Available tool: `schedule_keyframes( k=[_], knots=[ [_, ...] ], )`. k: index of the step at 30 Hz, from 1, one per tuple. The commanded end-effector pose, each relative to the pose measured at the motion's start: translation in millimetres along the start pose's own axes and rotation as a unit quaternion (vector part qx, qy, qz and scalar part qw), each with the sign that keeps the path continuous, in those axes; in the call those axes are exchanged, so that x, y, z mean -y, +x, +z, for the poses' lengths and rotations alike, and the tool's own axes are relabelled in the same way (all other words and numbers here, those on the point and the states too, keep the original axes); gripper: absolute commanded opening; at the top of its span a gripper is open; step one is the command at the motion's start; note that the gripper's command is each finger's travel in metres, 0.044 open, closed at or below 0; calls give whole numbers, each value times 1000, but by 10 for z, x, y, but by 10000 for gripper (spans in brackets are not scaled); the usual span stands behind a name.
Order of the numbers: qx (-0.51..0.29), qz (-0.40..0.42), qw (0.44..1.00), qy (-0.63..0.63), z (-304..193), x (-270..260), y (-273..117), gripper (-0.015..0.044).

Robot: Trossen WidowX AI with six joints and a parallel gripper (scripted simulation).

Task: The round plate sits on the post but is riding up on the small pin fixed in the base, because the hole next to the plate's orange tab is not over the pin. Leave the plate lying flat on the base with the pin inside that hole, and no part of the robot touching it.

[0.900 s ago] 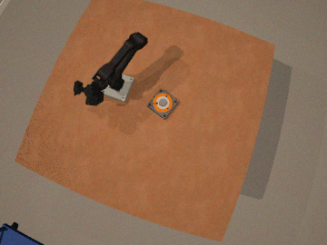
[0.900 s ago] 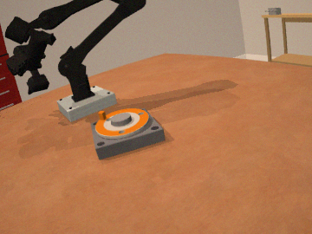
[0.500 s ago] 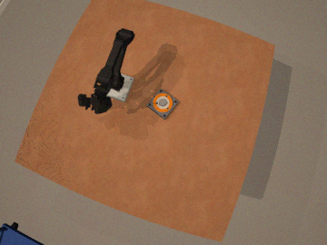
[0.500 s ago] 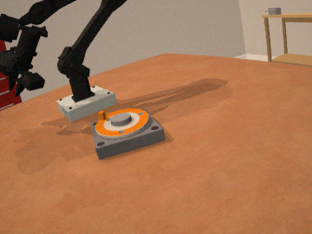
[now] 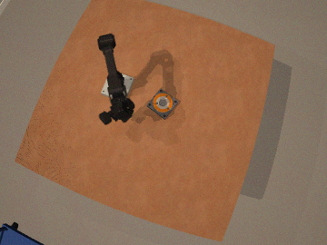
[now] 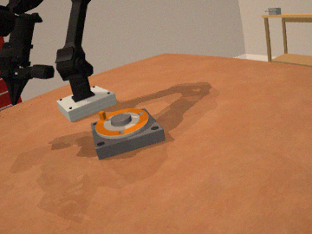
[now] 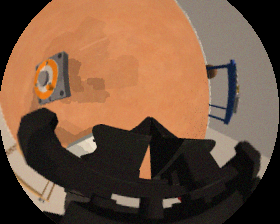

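The round plate (image 5: 170, 102) (image 6: 114, 133) (image 7: 50, 65), orange with a pale inner ring, sits around the grey post (image 5: 163, 102) (image 6: 120, 120) (image 7: 44, 78) on the dark grey square base (image 5: 158, 112) (image 6: 130, 148) (image 7: 64, 75). Its orange tab (image 6: 102, 114) stands up at the plate's left edge in the exterior view. The plate looks slightly tilted there; the small pin and the hole by the tab cannot be made out. My gripper (image 6: 16, 102) (image 7: 149, 119) is shut with nothing between its fingertips, raised well away from the plate, beyond the arm's mount in the exterior view.
The arm's white mounting block (image 5: 108, 89) (image 6: 87, 107) stands beside the base, with a gap between them. The arm casts shadows across the brown table top (image 5: 191, 174) (image 6: 238, 158). A blue frame (image 7: 231, 92) and red drawers (image 6: 5, 98) stand off the table.
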State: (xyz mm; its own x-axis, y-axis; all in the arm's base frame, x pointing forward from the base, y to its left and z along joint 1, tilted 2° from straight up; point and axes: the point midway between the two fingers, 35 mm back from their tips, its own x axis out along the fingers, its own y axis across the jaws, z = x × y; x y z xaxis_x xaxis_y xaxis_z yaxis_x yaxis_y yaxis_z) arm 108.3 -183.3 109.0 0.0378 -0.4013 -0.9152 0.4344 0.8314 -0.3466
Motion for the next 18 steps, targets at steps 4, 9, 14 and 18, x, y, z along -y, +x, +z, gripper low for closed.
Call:
schedule_keyframes(
  k=[4,9,14,18],
  knots=[
    [8,85,992,-93,419,-614,-142,0],
    [2,130,980,-151,569,-1046,-261,0],
    [-15,177,959,-219,632,-1599,-437,0],
    [-29,198,946,-255,609,-1899,-541,0]
  ],
)
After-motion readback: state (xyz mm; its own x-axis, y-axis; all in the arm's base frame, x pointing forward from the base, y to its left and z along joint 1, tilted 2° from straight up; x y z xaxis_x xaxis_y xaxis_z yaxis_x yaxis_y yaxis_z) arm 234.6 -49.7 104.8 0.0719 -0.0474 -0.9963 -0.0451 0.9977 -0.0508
